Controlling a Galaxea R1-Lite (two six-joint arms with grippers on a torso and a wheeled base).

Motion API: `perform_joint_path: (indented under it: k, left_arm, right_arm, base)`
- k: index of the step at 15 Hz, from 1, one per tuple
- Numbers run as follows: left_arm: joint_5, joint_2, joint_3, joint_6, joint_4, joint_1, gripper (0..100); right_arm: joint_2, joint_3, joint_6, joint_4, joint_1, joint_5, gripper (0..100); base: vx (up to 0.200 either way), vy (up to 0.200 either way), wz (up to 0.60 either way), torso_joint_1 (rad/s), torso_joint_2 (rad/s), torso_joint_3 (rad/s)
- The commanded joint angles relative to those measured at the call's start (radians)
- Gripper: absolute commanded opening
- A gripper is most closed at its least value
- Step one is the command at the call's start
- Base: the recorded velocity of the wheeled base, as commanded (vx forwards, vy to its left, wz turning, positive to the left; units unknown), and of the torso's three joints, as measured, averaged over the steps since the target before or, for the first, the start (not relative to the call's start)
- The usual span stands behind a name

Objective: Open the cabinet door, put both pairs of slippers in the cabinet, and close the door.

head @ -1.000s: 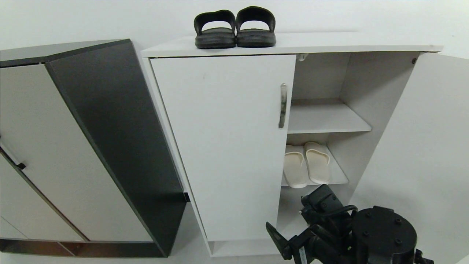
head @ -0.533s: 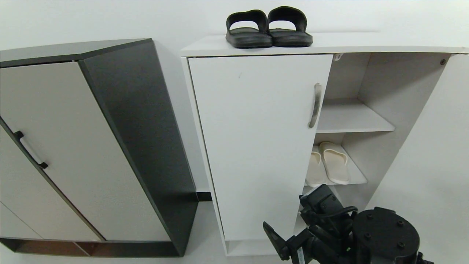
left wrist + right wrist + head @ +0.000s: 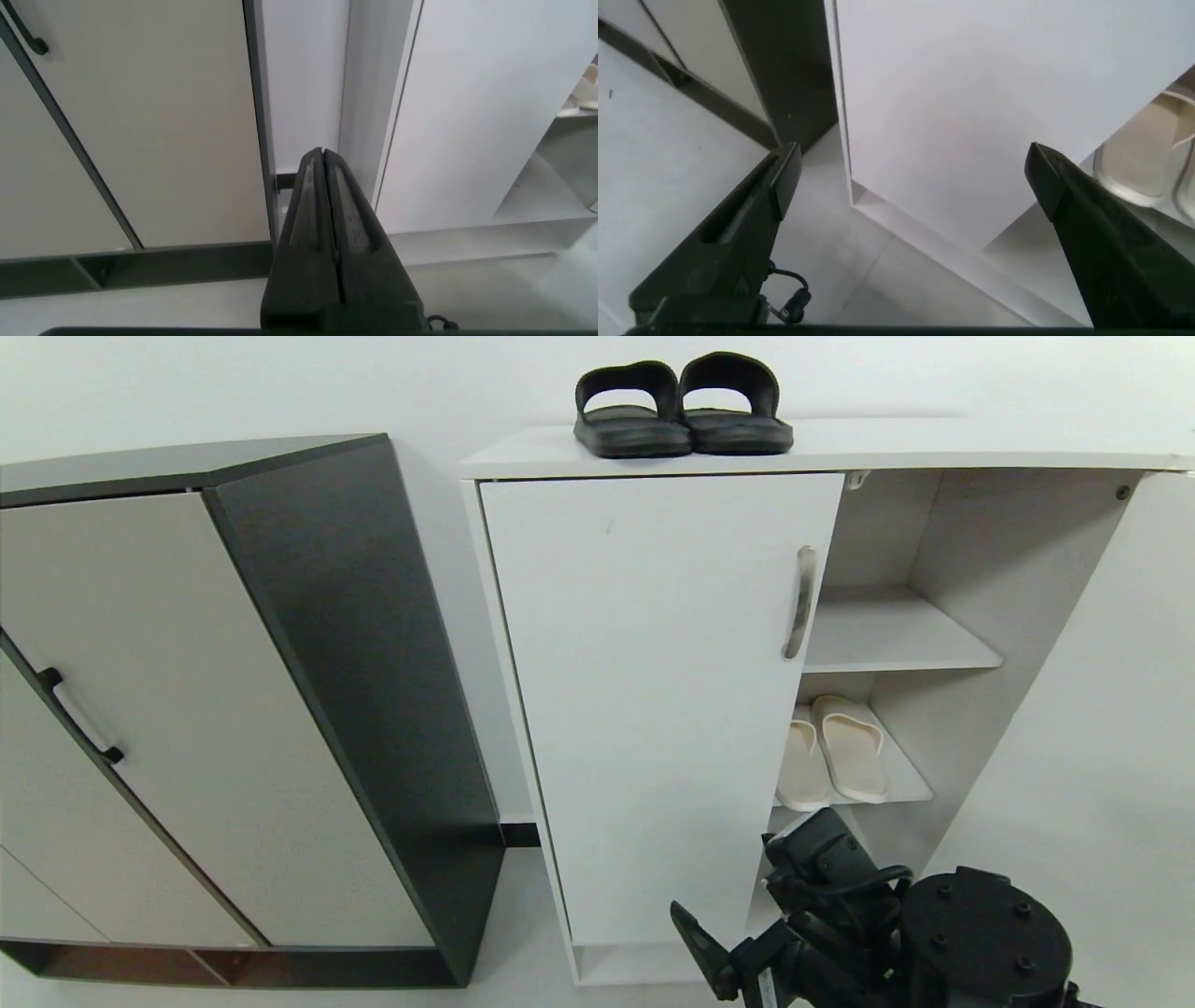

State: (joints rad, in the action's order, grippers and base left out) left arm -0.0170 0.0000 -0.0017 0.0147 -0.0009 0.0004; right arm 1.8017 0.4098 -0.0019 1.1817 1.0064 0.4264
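A pair of black slippers [image 3: 681, 409] stands on top of the white cabinet [image 3: 934, 443]. A cream pair [image 3: 831, 751] lies side by side on the lower shelf inside, also seen as the cream slippers [image 3: 1148, 154] past the door's edge. The cabinet's left door [image 3: 653, 691] is closed and its right door [image 3: 1111, 709] hangs wide open. My right gripper [image 3: 913, 159] is open and holds nothing, low before the closed door near the floor; one finger [image 3: 698, 943] shows in the head view. My left gripper [image 3: 322, 159] is shut on nothing, pointing at the gap between the two cabinets.
A dark cabinet [image 3: 355, 663] with grey doors and a black handle [image 3: 79, 714] stands just left of the white one. The closed white door has a metal handle [image 3: 800, 602]. An upper shelf [image 3: 887, 635] sits above the cream pair. Bare floor [image 3: 710, 159] lies below.
The head camera swung left a second ago, so both cabinets now sit farther right in the picture. The slippers, the doors and my right arm have kept their places.
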Motion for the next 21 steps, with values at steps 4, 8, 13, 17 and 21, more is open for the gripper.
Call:
perform_joint_path:
  k: [4, 8, 13, 17, 21]
  left_arm:
    - [0.0, 0.002, 0.0, 0.001, -0.001, 0.0, 0]
    - [0.0, 0.002, 0.0, 0.001, -0.001, 0.001, 0]
    - [0.0, 0.002, 0.0, 0.001, -0.001, 0.0, 0]
    - [0.0, 0.002, 0.0, 0.001, -0.001, 0.0, 0]
    - [0.0, 0.002, 0.0, 0.001, -0.001, 0.001, 0]
  right_arm:
    - [0.007, -0.008, -0.006, 0.006, 0.0, 0.0, 100]
    - [0.011, -0.005, -0.007, 0.007, 0.0, -0.006, 100]
    - [0.002, -0.003, -0.007, 0.009, -0.003, -0.006, 100]
    - [-0.005, -0.005, -0.007, 0.01, -0.006, -0.006, 100]
    - [-0.01, 0.001, -0.007, 0.01, -0.006, -0.008, 100]
  base:
    - [0.0, 0.0, 0.0, 0.0, 0.0, 0.0]
    - [0.0, 0.0, 0.0, 0.0, 0.0, 0.0]
    - [0.0, 0.0, 0.0, 0.022, -0.23, -0.3]
    - [0.0, 0.0, 0.0, 0.073, -0.52, -0.358]
    - [0.0, 0.0, 0.0, 0.13, -0.47, -0.338]
